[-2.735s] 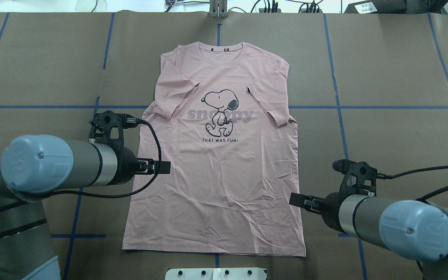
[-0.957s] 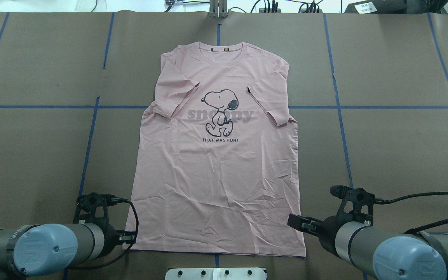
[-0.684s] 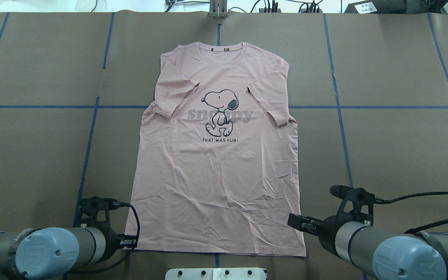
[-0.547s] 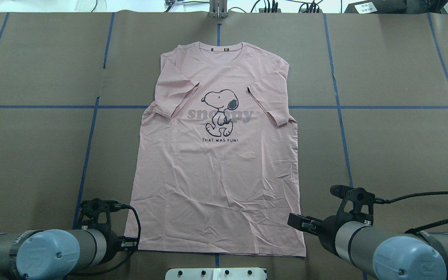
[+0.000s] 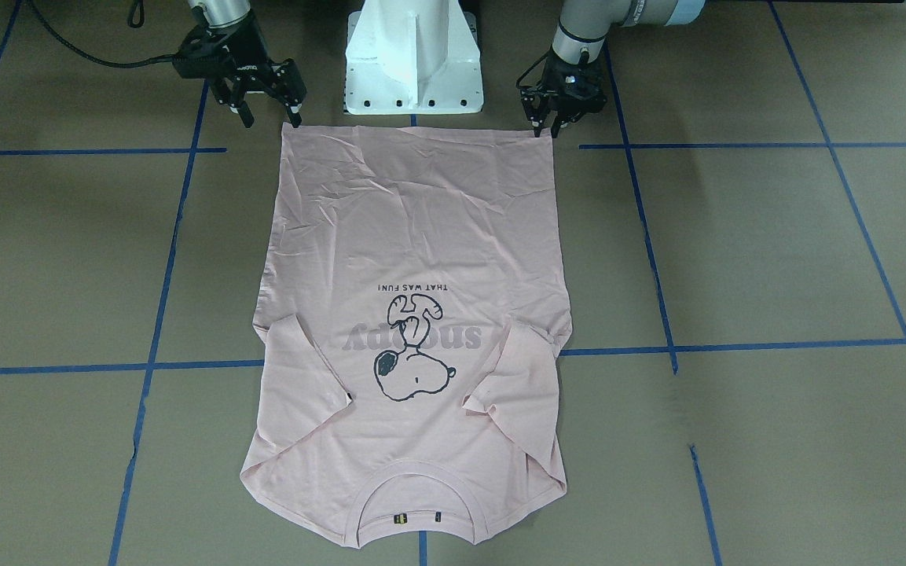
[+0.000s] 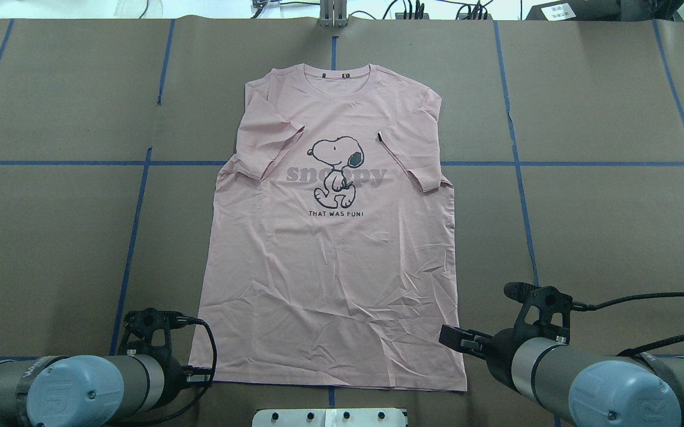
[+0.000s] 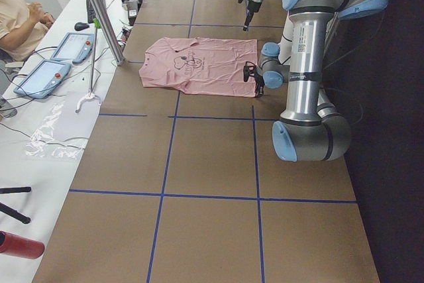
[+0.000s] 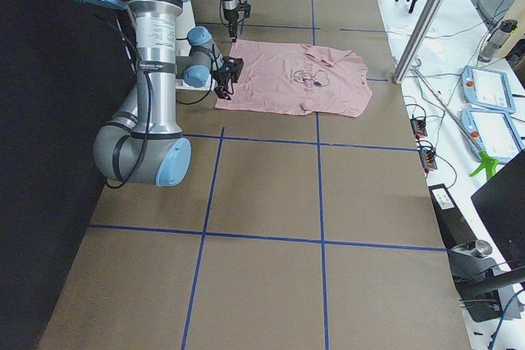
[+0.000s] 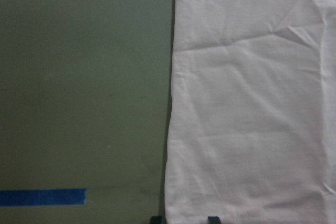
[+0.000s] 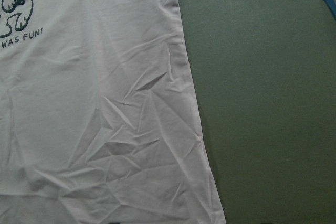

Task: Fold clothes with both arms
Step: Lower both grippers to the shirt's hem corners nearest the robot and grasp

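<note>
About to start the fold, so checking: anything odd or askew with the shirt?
Nothing damaged. The T-shirt lies flat, print up, but both sleeves are folded inward over the chest, and the hem area is creased.

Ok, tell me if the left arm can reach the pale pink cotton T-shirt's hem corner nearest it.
Probably yes: the left hand, closing, sits at that corner of the pale pink cotton T-shirt; nothing lies between.

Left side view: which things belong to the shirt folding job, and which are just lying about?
Job: shirt, left pincer, right pincer.
Lying about: tablets, clear plastic sheet, computer mouse.
</note>
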Tool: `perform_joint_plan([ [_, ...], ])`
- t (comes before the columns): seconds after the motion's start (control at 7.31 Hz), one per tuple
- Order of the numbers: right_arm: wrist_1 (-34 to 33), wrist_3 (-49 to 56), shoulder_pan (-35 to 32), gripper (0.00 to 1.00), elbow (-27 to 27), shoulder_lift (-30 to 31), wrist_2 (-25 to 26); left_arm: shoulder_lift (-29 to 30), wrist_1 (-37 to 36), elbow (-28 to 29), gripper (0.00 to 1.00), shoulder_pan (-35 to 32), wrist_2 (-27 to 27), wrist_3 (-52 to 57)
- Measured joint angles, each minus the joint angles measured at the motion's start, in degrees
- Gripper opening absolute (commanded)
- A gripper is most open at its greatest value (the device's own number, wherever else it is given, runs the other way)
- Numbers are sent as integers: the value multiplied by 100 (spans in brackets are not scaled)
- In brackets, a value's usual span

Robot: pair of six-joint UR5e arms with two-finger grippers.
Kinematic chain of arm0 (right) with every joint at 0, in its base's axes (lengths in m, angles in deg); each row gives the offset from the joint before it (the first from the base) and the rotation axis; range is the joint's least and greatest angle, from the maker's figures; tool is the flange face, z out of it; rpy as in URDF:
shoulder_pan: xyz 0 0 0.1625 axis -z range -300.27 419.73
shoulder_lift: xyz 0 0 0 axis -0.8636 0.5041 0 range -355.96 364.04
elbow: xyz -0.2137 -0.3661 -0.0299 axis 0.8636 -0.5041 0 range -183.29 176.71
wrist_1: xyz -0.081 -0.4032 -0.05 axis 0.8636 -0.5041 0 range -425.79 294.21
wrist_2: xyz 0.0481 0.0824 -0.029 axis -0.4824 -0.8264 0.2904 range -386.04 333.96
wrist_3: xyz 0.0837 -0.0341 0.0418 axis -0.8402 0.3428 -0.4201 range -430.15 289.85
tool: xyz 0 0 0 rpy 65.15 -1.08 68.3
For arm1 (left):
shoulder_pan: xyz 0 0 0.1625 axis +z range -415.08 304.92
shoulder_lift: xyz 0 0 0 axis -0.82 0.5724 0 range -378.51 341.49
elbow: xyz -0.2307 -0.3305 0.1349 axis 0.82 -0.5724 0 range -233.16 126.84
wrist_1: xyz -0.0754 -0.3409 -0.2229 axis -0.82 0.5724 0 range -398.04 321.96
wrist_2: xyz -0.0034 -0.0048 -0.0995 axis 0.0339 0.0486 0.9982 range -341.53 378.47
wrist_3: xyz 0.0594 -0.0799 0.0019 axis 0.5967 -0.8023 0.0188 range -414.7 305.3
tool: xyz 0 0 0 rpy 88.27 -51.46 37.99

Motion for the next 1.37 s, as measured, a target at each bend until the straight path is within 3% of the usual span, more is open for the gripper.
perform_joint_plan([
  [0.14,0,0,1,92,-1,0,0,0,-2,2,2,10,2,2],
  [0.27,0,0,5,92,-1,0,0,3,-3,3,0,16,6,14],
  [0.55,0,-1,38,92,-12,0,17,7,-6,-2,0,22,8,46],
  [0.68,-2,-8,126,81,-47,-5,84,8,-8,-19,0,22,11,59],
  [0.96,-7,-303,448,70,-309,-48,401,19,-8,-51,0,25,16,60],
  [1.37,-207,-712,939,65,-538,-70,825,77,-9,-69,0,37,12,36],
])
